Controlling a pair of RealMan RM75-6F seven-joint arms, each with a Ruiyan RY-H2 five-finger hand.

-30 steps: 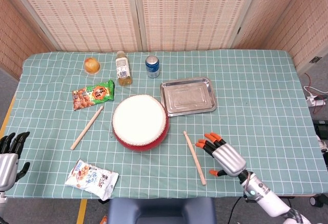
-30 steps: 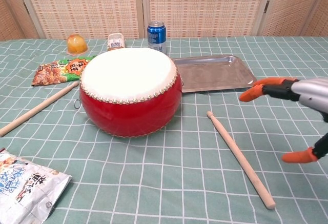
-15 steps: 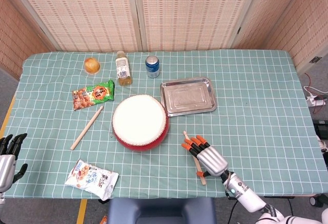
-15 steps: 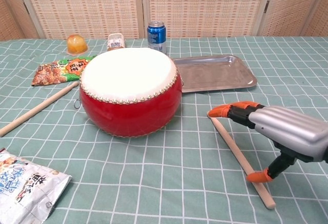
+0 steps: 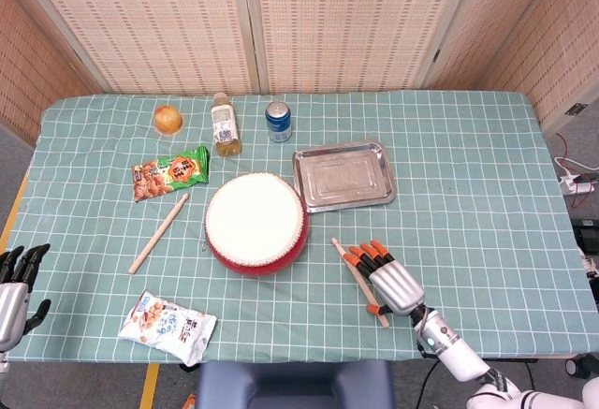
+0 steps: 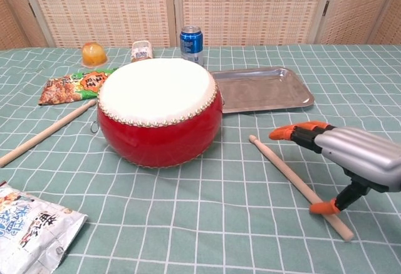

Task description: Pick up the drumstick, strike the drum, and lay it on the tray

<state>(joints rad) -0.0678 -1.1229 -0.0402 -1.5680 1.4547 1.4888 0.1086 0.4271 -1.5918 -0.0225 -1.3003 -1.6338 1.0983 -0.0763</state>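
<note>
The right hand (image 5: 391,281) sat low and right of centre in the head view, palm down over the rear part of a drumstick (image 6: 294,183) that lay on the bench (image 5: 468,184) just to the right of the drum (image 5: 255,221). In the chest view its orange-tipped fingers (image 6: 294,131) stretched out above and beyond the stick while the thumb tip touched down beside the shaft near its rear end; the hand was spread, and whether any finger actually pressed the stick could not be told. The stick's tip pointed toward the drum's lower right side but stayed clear of it. The steel tray (image 5: 343,175) lay just right of the drum, toward the upper centre of the frame, with nothing in it. A second drumstick (image 5: 159,232) rested at an angle to the left of the drum. The left hand (image 5: 15,290) showed at the lower left edge, off the bench, fingers apart and holding nothing. Along the far side stood an orange (image 5: 168,118), a bottle (image 5: 224,125) and a blue can (image 5: 278,121); a green snack bag (image 5: 169,173) lay left of the drum and a white one (image 5: 168,326) near the lower left.
</note>
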